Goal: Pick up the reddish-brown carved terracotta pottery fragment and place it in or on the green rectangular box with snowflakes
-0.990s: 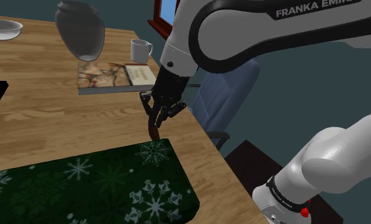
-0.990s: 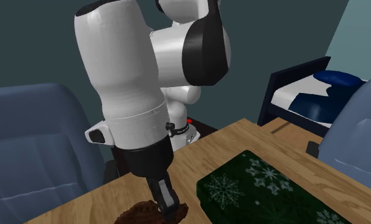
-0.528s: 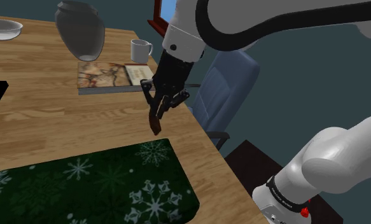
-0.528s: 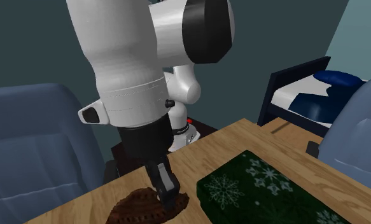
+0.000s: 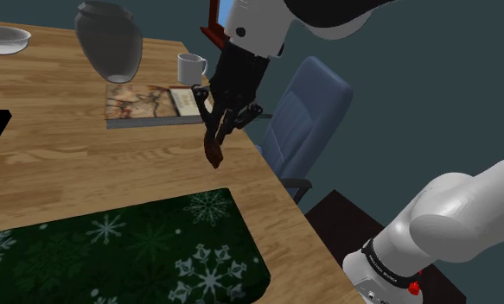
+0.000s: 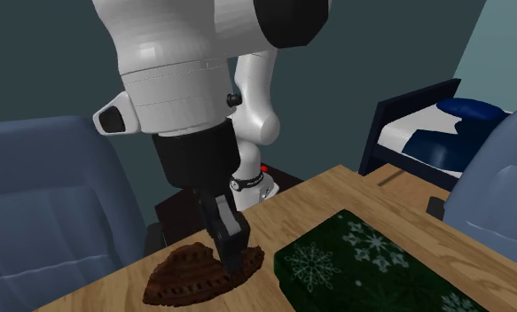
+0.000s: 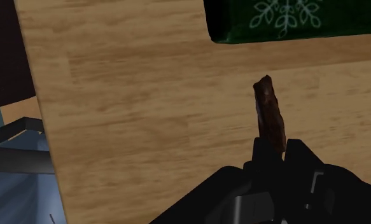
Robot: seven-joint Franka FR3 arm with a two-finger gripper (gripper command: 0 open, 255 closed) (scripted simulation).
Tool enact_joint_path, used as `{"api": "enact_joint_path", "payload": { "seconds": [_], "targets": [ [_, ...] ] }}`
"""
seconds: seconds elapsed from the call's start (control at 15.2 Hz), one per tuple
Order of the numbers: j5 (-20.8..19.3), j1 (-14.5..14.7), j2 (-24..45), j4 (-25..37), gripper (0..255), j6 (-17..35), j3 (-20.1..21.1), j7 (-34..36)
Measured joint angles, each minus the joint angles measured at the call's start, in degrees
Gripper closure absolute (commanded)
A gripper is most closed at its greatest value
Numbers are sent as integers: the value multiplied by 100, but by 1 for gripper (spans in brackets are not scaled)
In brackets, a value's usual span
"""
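Item: my claw [image 5: 220, 129], clamped on the reddish-brown carved fragment [image 5: 213, 154], which hangs below my fingertips, clear of the wooden table [image 5: 51, 164]. Location: just off a corner of the green snowflake box [image 5: 129, 250], above its top. Bearing: the box lies sideways and below; I judge the carry short.

- The black gripper [image 5: 217, 128] points down over the wooden table [image 5: 60, 173], its fingers clasping the top of a reddish-brown pottery fragment [image 5: 213, 152], which hangs edge-on.
- The green snowflake box [image 5: 129, 250] lies at 7 o'clock from the fragment, near it.
- A dark grey vase [image 5: 110, 39] stands at 10 o'clock and a white mug [image 5: 190, 66] at 11 o'clock, with an illustrated book [image 5: 150, 102] lying flat below them.
- A blue chair [image 5: 309, 117] stands at 3 o'clock, beyond the table edge.
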Motion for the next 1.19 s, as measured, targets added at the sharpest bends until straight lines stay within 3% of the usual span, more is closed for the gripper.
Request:
{"api": "enact_joint_path", "payload": {
  "seconds": [0.86, 1.19],
  "targets": [
    [-153, -67, 9, 951, 255, -928, -133, 214],
    [-113, 82, 4, 1074, 255, -885, 240, 732]
  ]
}}
